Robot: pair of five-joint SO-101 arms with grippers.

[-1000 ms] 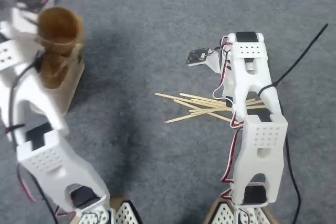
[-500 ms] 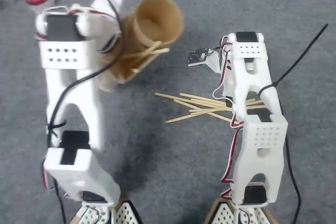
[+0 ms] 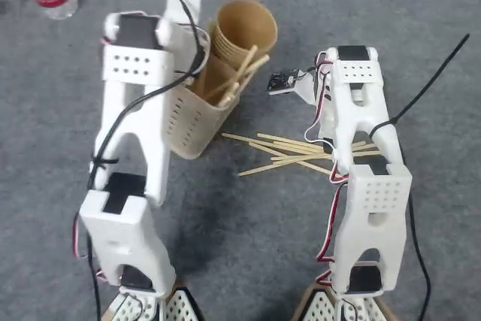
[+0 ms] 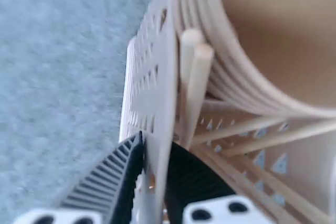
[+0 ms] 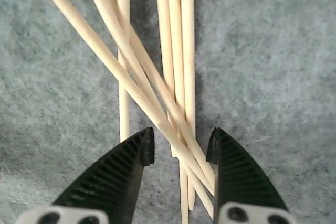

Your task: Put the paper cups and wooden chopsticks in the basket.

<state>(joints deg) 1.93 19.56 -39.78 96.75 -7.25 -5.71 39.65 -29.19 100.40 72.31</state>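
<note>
Grey mat (image 3: 225, 246) below. Basket (image 3: 188, 125) has its wall pinched tight in my left pincer (image 4: 154, 148) — paper cups (image 3: 244, 28) stacked inside, few chopsticks (image 3: 239, 74) beside them. Loose chopsticks (image 3: 274, 152) on mat near basket, directly under my right pincer (image 5: 179, 141). That pincer wide, jaws straddling bundle — long axis runs through gap, square to closing line. Right arm nearer; drop and pinch looks right.

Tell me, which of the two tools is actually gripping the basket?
The left tool: it is clamped on the basket, one black finger on each side of its perforated wall. The right tool is open above loose chopsticks and holds nothing.
</note>
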